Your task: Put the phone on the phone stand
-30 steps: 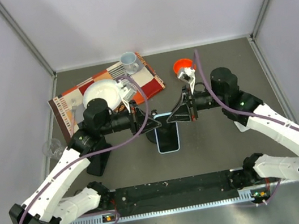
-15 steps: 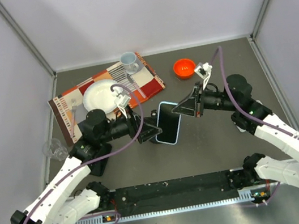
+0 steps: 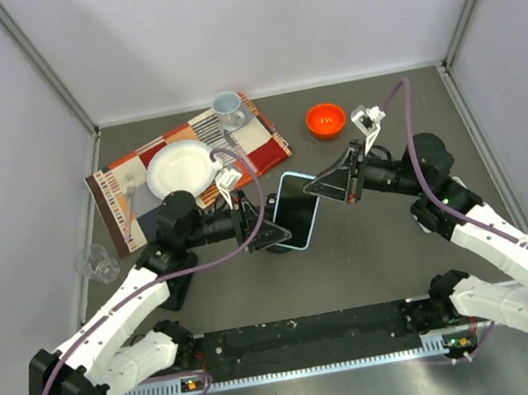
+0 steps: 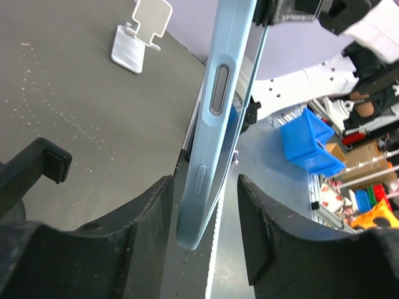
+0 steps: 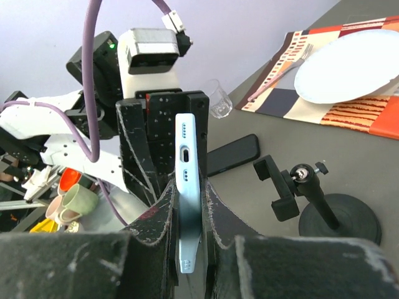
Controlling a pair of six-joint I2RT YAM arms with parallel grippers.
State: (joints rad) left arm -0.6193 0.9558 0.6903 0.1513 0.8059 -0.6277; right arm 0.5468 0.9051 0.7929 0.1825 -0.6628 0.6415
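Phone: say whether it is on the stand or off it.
Off. The right gripper holds the phone on edge above the table; the black stand sits apart, its clamp empty.

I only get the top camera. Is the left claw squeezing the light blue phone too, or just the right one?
Observer: No. The left wrist camera shows the left gripper straddling the light blue phone, with a gap showing beside one finger.
Operator: What else can't I see?
Observer: The right wrist camera shows a black phone lying flat on the table, near a black clamp stand with a round base.
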